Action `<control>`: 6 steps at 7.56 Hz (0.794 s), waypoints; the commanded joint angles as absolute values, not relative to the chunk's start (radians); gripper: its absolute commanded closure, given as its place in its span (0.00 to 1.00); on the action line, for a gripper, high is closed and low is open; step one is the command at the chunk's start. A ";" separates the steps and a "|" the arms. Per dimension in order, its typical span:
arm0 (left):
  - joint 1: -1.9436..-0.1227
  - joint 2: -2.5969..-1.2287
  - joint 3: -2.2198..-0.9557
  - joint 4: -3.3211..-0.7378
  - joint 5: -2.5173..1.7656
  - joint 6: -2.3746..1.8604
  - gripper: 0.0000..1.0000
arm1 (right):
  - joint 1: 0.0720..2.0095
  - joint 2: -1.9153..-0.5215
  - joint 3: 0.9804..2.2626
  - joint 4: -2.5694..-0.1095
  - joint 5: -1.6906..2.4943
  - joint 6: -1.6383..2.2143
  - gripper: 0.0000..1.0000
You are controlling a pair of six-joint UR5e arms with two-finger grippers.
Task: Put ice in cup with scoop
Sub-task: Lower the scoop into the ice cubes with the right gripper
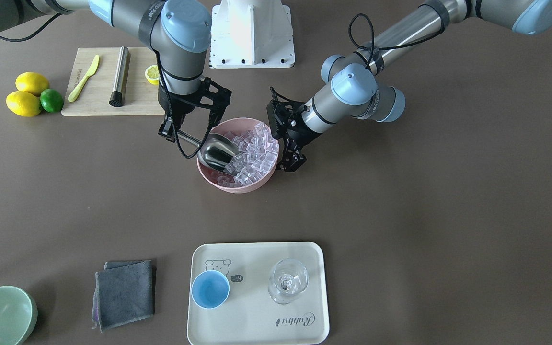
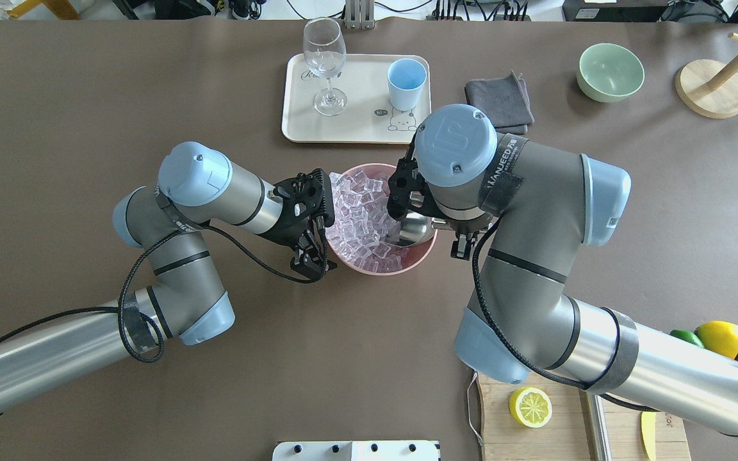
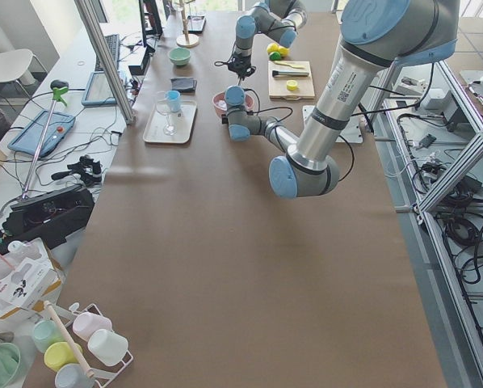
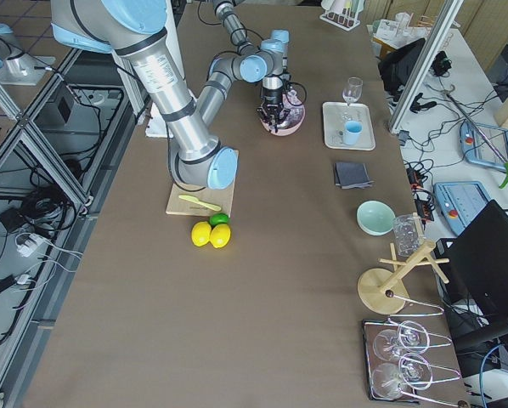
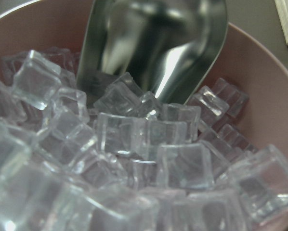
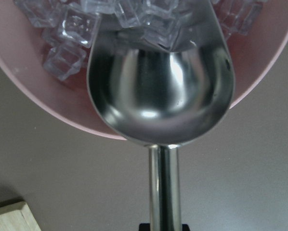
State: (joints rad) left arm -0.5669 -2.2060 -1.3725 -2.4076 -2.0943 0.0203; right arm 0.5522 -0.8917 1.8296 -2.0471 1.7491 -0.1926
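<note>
Right gripper (image 1: 185, 136) is clamped on the thin handle of the scoop (image 1: 218, 151). The front view shows that grip; in the overhead the right wrist covers most of it. Scoop sits tilted in the pink bowl (image 1: 237, 186), mouth against the ice (image 1: 257, 153). Right wrist cam shows the scoop's inside bare, with cubes only at its lip. Left gripper (image 1: 291, 163) is down just beside the bowl's rim on the opposite side; can't tell whether its fingers are on the rim, but they are wide open. Left wrist cam shows only ice and the scoop mouth, no fingers. Cup (image 1: 210, 289) is upright on the tray (image 1: 257, 326), farther from the robot than the bowl, with a stemmed glass (image 1: 288, 280) to its left.
</note>
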 commanded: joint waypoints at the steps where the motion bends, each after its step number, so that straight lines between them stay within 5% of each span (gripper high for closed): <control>1: -0.566 -2.207 -1.373 -2.408 -2.092 0.018 0.02 | 0.552 -0.948 1.860 -1.925 1.765 -0.152 1.00; 6: -0.568 -2.209 -1.373 -2.407 -2.092 0.018 0.02 | 0.551 -1.050 1.904 -1.716 1.769 -0.049 1.00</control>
